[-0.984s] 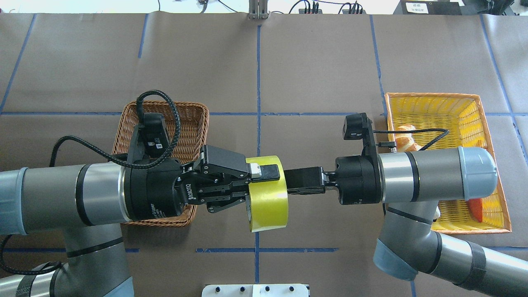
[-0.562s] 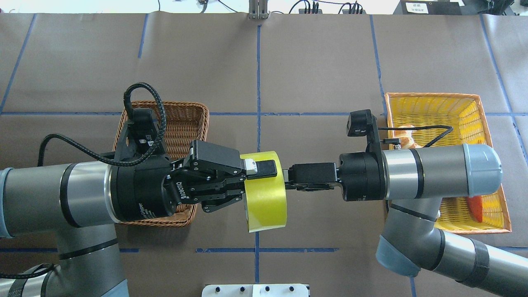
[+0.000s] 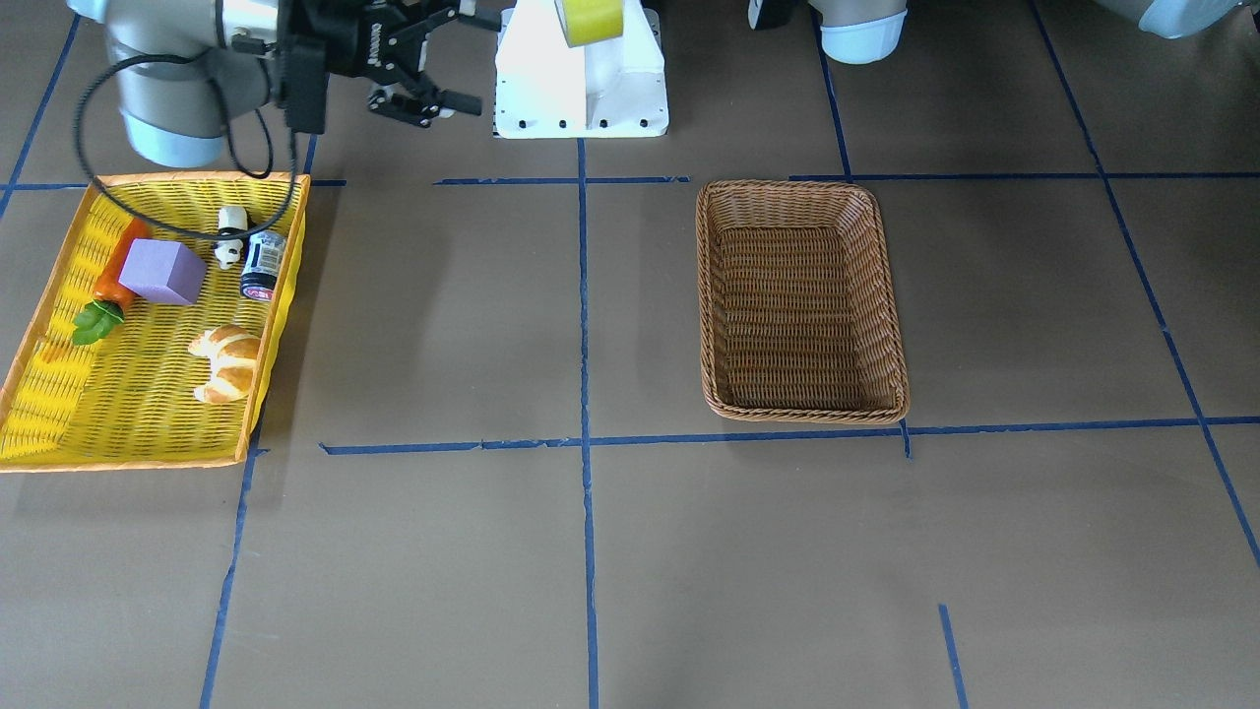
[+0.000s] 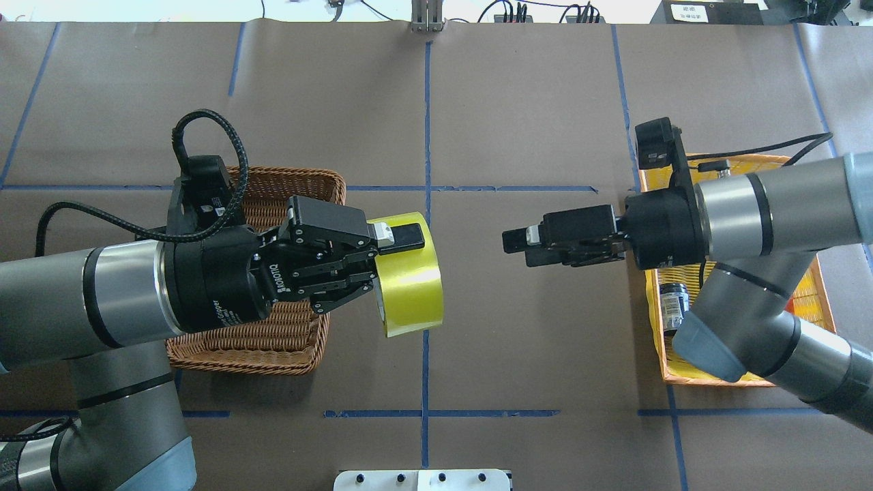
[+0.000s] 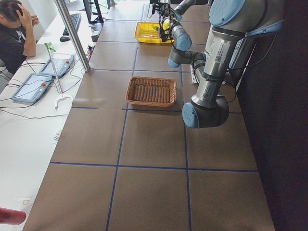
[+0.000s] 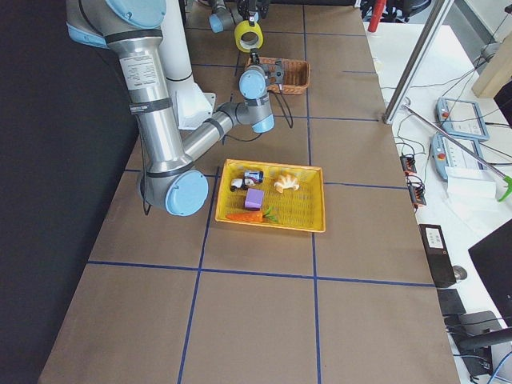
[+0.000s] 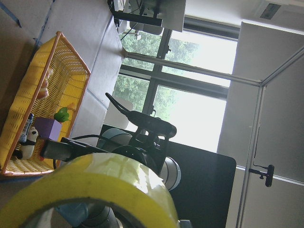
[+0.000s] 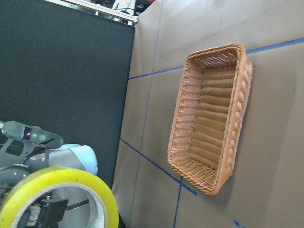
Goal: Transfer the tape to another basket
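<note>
The yellow-green tape hangs in the air, on edge, just right of the brown wicker basket. My left gripper is shut on the tape, with one finger over its rim and the other inside the core. The tape also shows in the front view, in the left wrist view and in the right wrist view. My right gripper is open and empty, well to the right of the tape. The wicker basket is empty.
The yellow basket holds a croissant, a purple block, a carrot and a small can. The right arm hangs over it. A white base plate sits at the robot's edge.
My right gripper has let go of the tape and drawn back to the right. My left gripper has carried the tape left and farther from the robot, toward the wicker basket.
</note>
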`<act>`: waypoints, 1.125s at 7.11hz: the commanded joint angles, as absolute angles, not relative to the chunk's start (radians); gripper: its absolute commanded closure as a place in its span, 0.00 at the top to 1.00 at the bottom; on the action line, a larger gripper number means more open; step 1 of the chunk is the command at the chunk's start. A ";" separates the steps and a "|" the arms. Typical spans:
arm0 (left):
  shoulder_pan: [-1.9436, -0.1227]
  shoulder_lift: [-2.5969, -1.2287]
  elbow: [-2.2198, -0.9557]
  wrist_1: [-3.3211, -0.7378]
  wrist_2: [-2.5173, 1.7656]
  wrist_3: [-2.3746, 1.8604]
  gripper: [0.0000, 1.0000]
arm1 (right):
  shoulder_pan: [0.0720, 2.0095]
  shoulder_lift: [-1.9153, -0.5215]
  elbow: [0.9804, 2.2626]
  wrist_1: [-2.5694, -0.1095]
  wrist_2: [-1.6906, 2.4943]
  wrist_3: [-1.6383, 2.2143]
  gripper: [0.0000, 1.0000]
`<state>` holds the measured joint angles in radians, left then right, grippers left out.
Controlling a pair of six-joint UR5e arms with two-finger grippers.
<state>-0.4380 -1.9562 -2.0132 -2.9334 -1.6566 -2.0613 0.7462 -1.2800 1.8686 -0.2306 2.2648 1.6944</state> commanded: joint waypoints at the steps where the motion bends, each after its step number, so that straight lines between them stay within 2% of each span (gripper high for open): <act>1: -0.477 -1.917 -1.999 -2.765 -1.660 -1.987 0.00 | 0.941 -1.288 1.878 -0.490 2.419 1.674 1.00; 3: -0.492 -1.919 -2.000 -2.453 -1.687 -1.787 0.00 | 0.994 -1.296 1.879 -0.718 2.418 1.481 1.00; 6: -0.610 -1.917 -2.003 -2.083 -1.827 -1.529 0.00 | 1.020 -1.333 1.881 -1.120 2.341 1.049 1.00; 8: -0.624 -1.917 -1.997 -1.846 -1.827 -1.360 0.00 | 1.101 -1.370 1.885 -1.401 2.293 0.608 1.00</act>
